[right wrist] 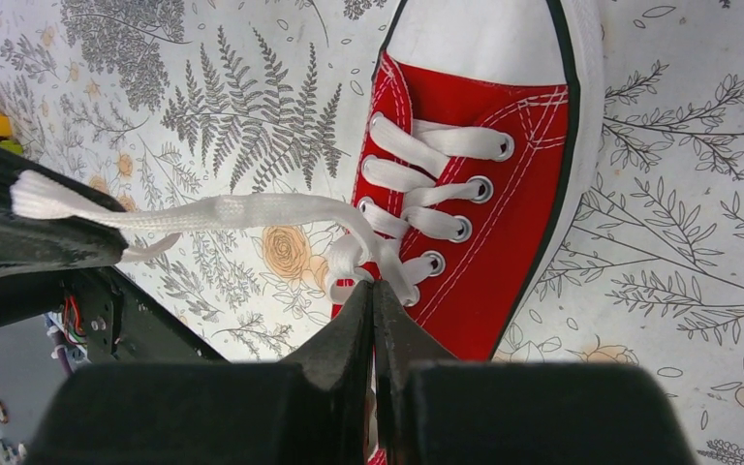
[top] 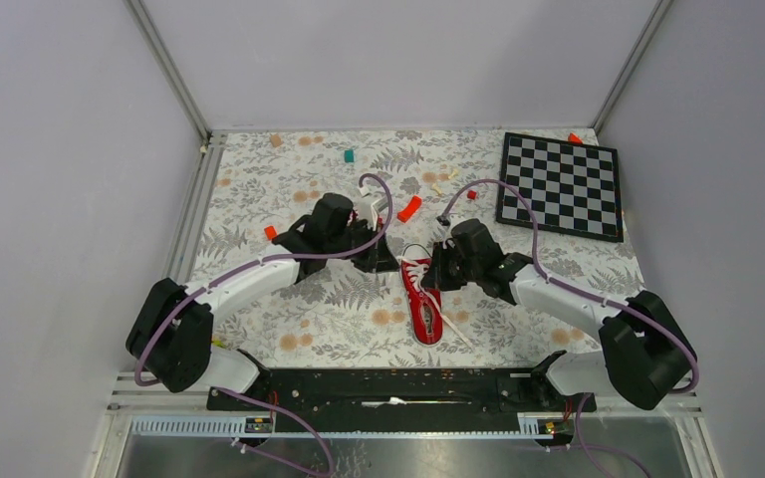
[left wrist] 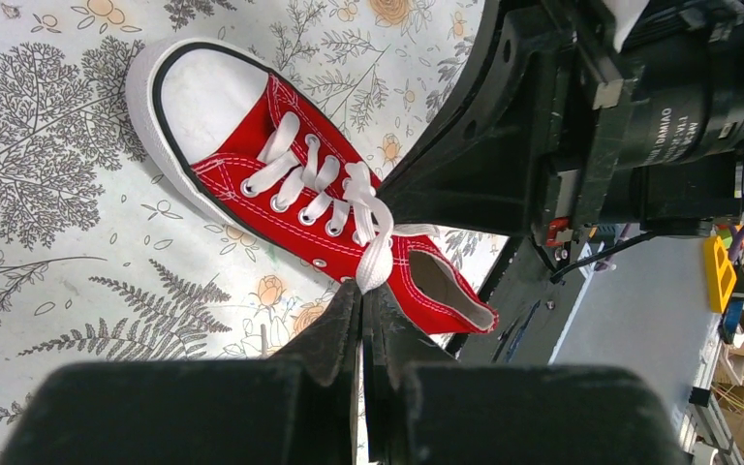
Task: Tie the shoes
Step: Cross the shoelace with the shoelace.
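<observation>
The red shoe point(top: 424, 304) with white laces lies between both arms, its white toe cap point(top: 427, 336) pointing away from the arm bases. My left gripper point(left wrist: 363, 289) is shut on a white lace strand point(left wrist: 376, 263) that comes off the crossing above the top eyelets. My right gripper point(right wrist: 373, 286) is shut on a lace loop point(right wrist: 349, 257) at the same crossing. In the right wrist view a taut lace point(right wrist: 242, 209) runs left into the other arm's black fingers point(right wrist: 29, 242). From above, the left gripper point(top: 390, 261) and right gripper point(top: 438, 267) flank the shoe's laces.
A chessboard point(top: 561, 184) lies at the back right. Small pieces are scattered behind the arms: a red-orange piece point(top: 409, 208), a green block point(top: 349, 156), a red block point(top: 270, 232). A loose lace end point(top: 458, 334) trails right of the heel. Grey walls enclose the table.
</observation>
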Robot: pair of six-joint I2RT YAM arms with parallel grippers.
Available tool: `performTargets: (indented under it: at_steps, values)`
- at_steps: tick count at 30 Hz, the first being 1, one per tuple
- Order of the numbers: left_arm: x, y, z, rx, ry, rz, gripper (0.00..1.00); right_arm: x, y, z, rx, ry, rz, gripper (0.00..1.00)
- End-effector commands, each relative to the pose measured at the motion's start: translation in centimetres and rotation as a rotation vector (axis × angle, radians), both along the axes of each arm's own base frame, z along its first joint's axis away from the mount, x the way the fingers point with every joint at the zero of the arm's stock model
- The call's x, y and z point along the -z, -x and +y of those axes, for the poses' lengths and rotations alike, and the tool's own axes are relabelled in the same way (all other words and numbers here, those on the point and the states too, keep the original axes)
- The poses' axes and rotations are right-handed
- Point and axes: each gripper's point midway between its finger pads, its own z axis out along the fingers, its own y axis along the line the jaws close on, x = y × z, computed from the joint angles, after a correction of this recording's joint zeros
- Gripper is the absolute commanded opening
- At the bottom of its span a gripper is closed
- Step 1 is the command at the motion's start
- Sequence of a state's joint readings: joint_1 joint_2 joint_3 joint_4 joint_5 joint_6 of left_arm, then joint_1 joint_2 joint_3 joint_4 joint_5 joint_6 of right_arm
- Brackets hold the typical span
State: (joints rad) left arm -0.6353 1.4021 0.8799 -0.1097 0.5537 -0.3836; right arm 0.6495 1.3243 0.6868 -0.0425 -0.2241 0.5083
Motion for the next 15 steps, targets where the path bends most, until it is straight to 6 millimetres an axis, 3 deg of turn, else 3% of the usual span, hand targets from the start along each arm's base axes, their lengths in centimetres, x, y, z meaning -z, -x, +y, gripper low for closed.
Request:
performTargets:
  at_steps: [1,9,15]
  values:
    - [-3.5,-0.5,-1.2,0.023,0.072,-0.055,0.00,-1.2,-1.7,0.6,0.005,-0.007,-0.065,0.02]
    - [-4.2,-0.4,-2.3,0.053,0.081,-0.057,0.00,-1.4,-1.2,0.4,-0.007,-0.017,-0.063,0.08]
    - [-4.2,-0.5,-2.6,0.049,0.073,-0.056,0.00,-2.1,-0.3,-0.2,-0.028,-0.010,-0.073,0.21]
